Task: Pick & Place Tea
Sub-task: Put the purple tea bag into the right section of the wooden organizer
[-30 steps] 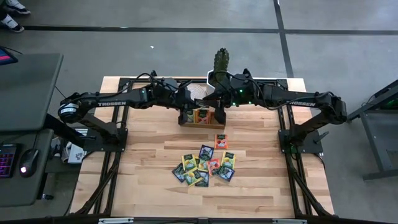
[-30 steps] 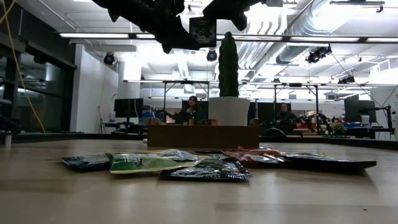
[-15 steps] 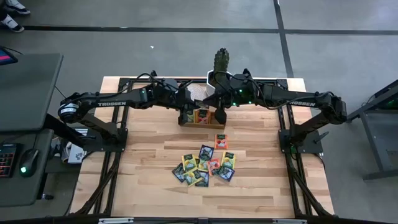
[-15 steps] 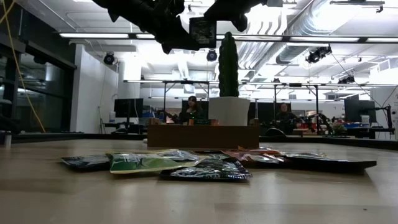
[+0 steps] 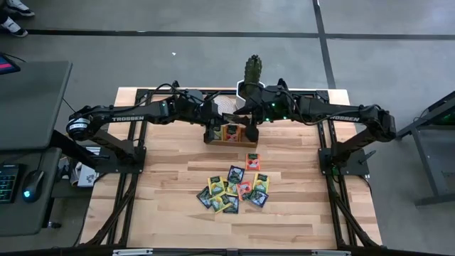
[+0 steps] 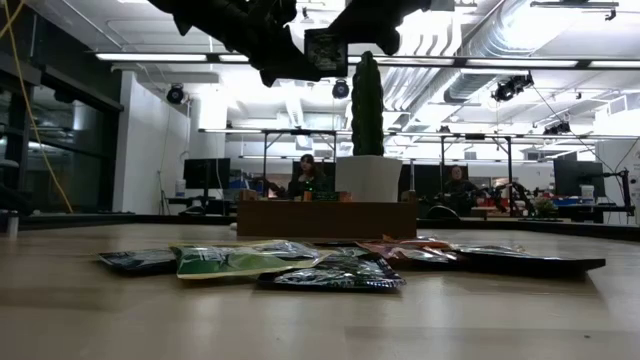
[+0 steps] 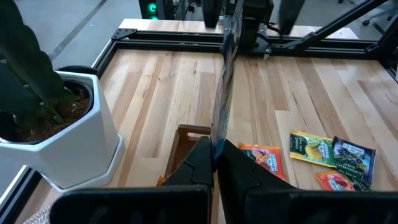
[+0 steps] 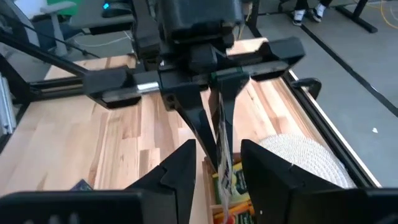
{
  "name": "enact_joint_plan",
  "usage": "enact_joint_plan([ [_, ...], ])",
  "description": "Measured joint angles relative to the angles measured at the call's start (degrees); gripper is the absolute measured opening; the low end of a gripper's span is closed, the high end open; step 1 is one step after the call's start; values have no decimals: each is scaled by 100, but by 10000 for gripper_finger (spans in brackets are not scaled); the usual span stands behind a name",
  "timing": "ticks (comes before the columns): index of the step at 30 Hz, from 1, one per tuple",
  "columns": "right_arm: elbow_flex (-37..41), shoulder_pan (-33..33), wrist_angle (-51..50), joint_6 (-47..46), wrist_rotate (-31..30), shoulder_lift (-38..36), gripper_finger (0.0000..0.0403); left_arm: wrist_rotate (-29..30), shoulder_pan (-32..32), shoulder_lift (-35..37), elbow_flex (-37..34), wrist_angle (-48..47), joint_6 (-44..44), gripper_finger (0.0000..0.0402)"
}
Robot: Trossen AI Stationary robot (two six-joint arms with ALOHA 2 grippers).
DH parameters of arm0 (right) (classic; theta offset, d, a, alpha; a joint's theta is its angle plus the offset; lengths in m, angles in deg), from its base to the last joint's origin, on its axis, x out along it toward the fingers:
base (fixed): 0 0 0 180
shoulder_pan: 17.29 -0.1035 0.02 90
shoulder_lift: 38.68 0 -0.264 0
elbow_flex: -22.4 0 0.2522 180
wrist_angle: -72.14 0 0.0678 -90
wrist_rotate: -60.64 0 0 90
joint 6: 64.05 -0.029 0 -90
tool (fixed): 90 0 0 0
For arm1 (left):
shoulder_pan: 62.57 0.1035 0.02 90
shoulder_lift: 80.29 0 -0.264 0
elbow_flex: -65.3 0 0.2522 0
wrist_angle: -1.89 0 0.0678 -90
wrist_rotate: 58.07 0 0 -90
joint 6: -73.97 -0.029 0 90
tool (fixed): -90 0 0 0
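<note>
Wooden tray sits at the upper centre of the table in my high view, with a few packets standing in it; I cannot tell which compartments they occupy. Both arms meet just above it.

1. Left gripper: in the left wrist view its two dark fingers are pressed together on the lower edge of one dark tea packet, which stands edge-on and upright above the tray's end. In the low view the same packet hangs near the top centre of the frame, well above the table.
2. Right gripper: in the right wrist view its fingers are spread, one on either side of the hanging packet. I cannot tell whether they touch it.
3. Loose tea: I see a cluster of yellow, green, orange-red and dark packets lying flat at the centre of the table, below the tray in the high view, many overlapping. One orange packet lies apart, between the cluster and the tray.
4. Potted cactus: its white pot stands just beyond the tray, at the table's upper edge.
</note>
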Motion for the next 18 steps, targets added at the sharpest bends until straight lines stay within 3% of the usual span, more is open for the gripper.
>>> enact_joint_plan([
  [5, 9, 0, 45, -20, -2, 113, 78, -1, 1, 0, 0, 0, -1, 0],
  [10, 9, 0, 295, -1, -4, 115, 12, -22, 0, 0, -2, -43, -14, 0],
  [18, 9, 0, 280, -33, -247, 115, 3, -2, 2, -1, -2, -57, -15, 9],
])
